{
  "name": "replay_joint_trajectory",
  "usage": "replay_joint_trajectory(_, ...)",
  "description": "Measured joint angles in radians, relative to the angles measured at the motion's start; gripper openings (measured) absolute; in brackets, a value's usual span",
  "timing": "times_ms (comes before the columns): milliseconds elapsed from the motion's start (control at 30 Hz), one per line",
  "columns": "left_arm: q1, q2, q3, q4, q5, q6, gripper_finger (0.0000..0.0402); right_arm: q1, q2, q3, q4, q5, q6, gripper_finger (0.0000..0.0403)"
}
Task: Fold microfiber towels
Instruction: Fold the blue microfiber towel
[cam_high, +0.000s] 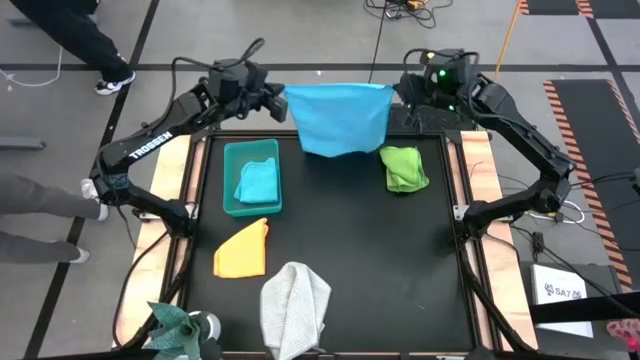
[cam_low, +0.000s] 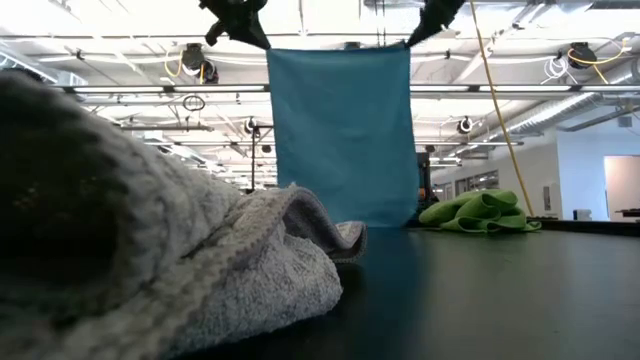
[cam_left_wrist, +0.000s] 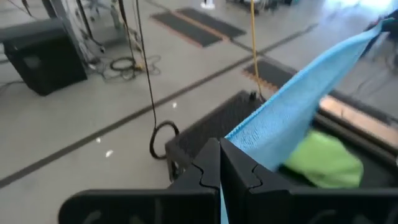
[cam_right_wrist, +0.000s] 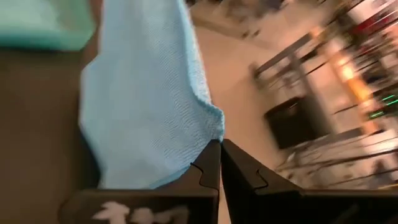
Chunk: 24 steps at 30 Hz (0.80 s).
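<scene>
**Desk:** High view, over the black table: what are your two arms holding up at the far edge?

**Spotter:** You have the light blue towel stretched between them. Your left gripper pinches one top corner and your right gripper pinches the other, and the cloth hangs as a flat sheet above the far end of the table.

**Desk:** And the fingers?

**Spotter:** Closed on cloth, both pairs. In your left wrist view the two dark fingers meet tightly with the towel's edge running out from between them. Your right wrist view shows the same: fingers pressed together on a corner of the blue cloth.

**Desk:** Does the sheet touch the table?

**Spotter:** From the low view the towel hangs straight down from the two grippers, its bottom edge at about table level; whether it rests there you cannot tell.

**Desk:** Where do the other cloths lie?

**Spotter:** The lime green towel sits bunched on the table just beside the blue sheet, on your right side. The teal towel lies crumpled inside the teal plastic bin on your left. The orange-yellow towel lies folded nearer you than the bin, and the light grey towel is heaped at the near edge, filling the low view's foreground.
</scene>
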Motion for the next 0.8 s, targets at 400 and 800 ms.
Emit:
replay_joint_trajectory(400, -0.137, 0.012, 0.0, -0.181, -0.003, -0.075, 0.0, 0.199, -0.059, -0.279, -0.184, -0.001, 0.205, 0.0)
replay_joint_trajectory(800, -0.365, 0.06, -0.001, -0.331, -0.008, -0.263, 0.0, 0.474, -0.184, -0.486, -0.168, -0.023, 0.534, 0.0)
